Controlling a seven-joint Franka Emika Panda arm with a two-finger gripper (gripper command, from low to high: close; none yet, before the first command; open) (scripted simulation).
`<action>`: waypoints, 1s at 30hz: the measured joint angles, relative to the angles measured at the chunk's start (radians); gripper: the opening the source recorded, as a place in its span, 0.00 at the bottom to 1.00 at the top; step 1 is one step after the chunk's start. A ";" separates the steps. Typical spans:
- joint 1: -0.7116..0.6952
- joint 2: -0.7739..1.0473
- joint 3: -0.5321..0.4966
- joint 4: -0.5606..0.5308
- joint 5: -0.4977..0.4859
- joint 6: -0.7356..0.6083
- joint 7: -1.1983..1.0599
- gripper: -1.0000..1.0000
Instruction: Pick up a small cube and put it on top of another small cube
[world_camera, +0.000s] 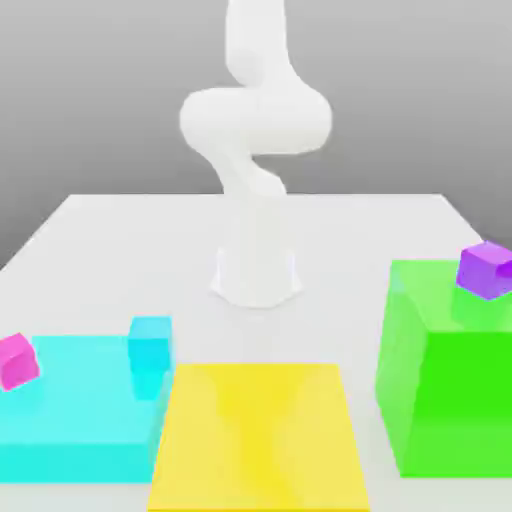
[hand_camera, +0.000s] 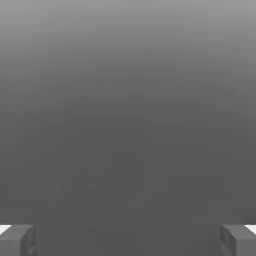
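"Magenta-pink cube (world_camera: 17, 362), where do you have it?"

"You have it at the exterior view's left edge, over the top of the wide cyan block (world_camera: 75, 462). It is turned at an angle, and the picture's border cuts off part of it."

"And your gripper (hand_camera: 128, 240), what are its fingers (hand_camera: 27, 242) doing?"

"They are released; in the hand view you see them standing wide apart, over a plain grey background."

"Which other small cubes do you see?"

"You have a small cyan cube (world_camera: 150, 343) over the same cyan block, near that block's side toward the exterior view's right. It stands well apart from your magenta-pink one and looks squarer to the camera. Your violet-purple cube (world_camera: 487, 270) is over the tall green block (world_camera: 455, 400), at the exterior view's right edge, and it too is turned at an angle."

"What lies between your two big blocks?"

"A yellow block (world_camera: 258, 435), just beside the cyan one and nearer to it than to the green. All three big blocks are at the near part of your pale table (world_camera: 340, 235). Behind them, your white Panda arm (world_camera: 256, 120) rises near the middle of the exterior view, its base (world_camera: 257, 278) on the tabletop."
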 joint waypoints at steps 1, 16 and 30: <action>0.000 0.039 -0.012 0.010 -0.007 0.006 -0.021 0.50; -0.020 0.583 -0.209 0.146 0.027 0.088 -0.406 0.50; -0.220 1.104 -0.216 0.275 0.187 0.157 -0.847 0.50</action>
